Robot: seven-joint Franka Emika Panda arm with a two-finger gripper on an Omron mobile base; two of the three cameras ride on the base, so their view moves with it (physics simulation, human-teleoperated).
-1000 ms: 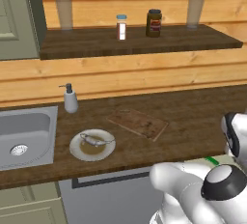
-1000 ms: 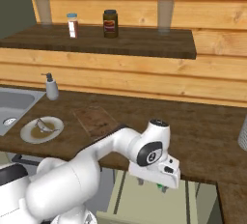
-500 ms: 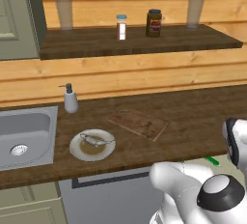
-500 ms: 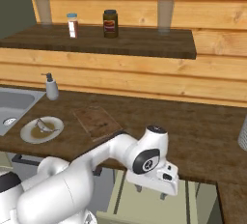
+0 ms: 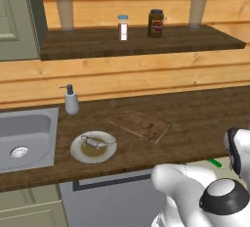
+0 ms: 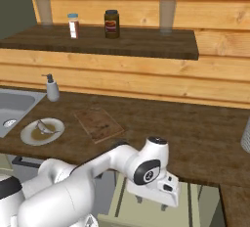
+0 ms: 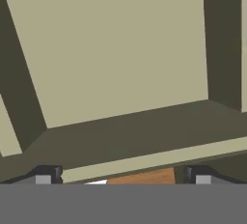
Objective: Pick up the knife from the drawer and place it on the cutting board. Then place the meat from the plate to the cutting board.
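Note:
The drawer (image 6: 197, 197) stands pulled out under the counter's front edge, and its pale cream-olive floor (image 7: 120, 49) spreads across the hand view. My gripper (image 6: 150, 202) hangs over the drawer's middle, pointing down. Its fingertips (image 7: 46, 175) stand far apart, open, with nothing between them. A sliver of the knife's green handle (image 5: 214, 163) shows just below the counter edge, beside my arm. The brown cutting board (image 5: 140, 124) lies on the counter. To its left is the plate (image 5: 77, 153) with the grey meat (image 5: 95, 142) on it.
A steel sink (image 5: 22, 135) is set into the counter at the left, with a soap dispenser (image 5: 71, 100) to the right of it. A wall shelf (image 5: 136, 42) carries a small shaker (image 5: 123, 27) and a dark jar (image 5: 156, 23). A grey canister (image 6: 245, 135) stands at the counter's right edge.
My hand has sunk lower, from just under the counter edge down toward the open drawer. Nothing on the counter has moved.

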